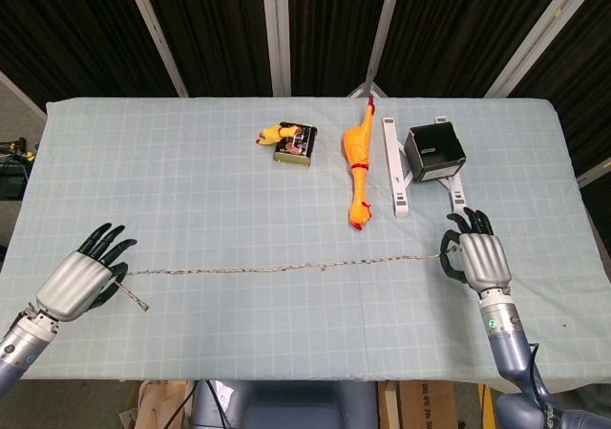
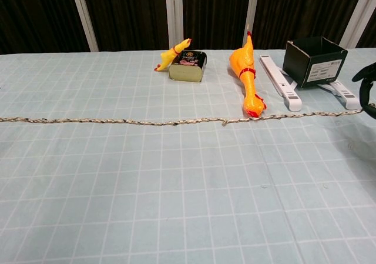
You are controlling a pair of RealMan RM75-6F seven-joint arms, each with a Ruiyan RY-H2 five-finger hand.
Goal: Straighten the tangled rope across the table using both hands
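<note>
Robot lab test bench, not a home. Table covered in pale grid-pattern cloth, black curtain panels with white framing behind it, cardboard boxes under the front edge. Props look like test items: rubber chickens, small tin, black open box on a white stand.

Chest view's edges crop both rope ends.
</note>
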